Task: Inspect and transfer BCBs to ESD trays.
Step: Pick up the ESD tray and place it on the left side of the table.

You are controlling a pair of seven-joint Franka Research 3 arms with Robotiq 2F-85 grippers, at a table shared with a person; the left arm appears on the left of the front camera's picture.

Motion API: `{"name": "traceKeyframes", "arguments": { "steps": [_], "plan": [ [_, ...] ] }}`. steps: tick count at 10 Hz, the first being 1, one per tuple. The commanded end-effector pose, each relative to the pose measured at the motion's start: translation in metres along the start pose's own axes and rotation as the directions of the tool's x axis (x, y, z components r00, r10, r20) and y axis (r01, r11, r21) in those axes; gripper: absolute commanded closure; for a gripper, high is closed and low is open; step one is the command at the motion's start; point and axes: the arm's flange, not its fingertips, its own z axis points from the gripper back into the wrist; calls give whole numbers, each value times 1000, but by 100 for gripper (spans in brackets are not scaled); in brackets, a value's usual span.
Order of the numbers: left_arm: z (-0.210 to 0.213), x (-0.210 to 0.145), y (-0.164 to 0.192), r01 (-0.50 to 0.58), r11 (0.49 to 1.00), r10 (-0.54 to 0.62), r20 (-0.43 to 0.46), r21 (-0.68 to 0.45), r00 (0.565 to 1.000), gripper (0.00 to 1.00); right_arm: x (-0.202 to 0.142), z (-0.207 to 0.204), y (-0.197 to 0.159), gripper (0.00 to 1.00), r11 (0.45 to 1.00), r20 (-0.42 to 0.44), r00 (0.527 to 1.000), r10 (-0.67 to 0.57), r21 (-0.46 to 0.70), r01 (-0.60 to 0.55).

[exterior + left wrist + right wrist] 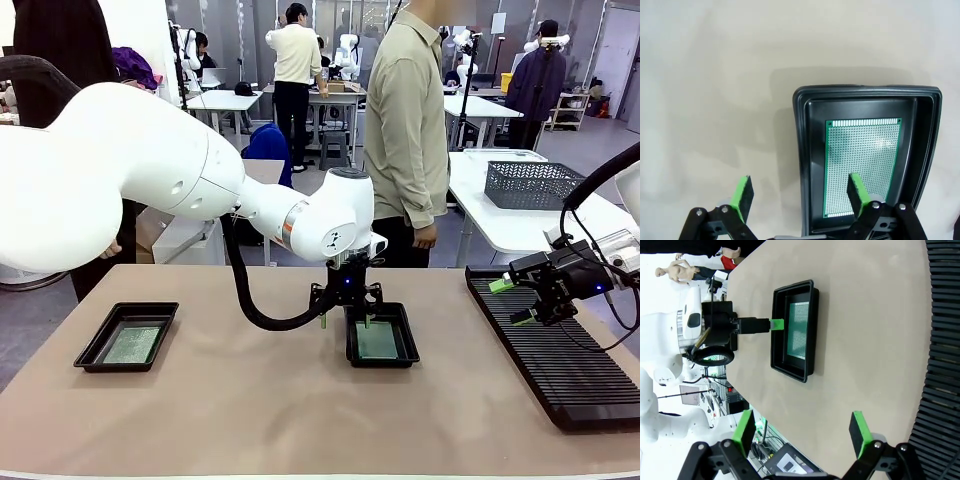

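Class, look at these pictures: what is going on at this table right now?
The left gripper hangs open over the middle ESD tray, where a green BCB lies flat. It holds nothing. Another tray at the table's left also holds a board. The right gripper waits open above the black slotted rack. A person stands across the table, not touching anything.
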Motion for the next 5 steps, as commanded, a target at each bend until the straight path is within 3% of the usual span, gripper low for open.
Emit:
{"name": "traceKeyframes", "arguments": {
  "steps": [1,5],
  "plan": [
    [1,2,3,7,1000,-7,-6,-6,1000,0,0,0,2,0,1000,14,1000,-19,-12,19],
    [6,2,8,2,1000,-2,-14,-16,1000,8,0,0,2,0,1000,14,1000,-19,-12,19]
  ]
}}
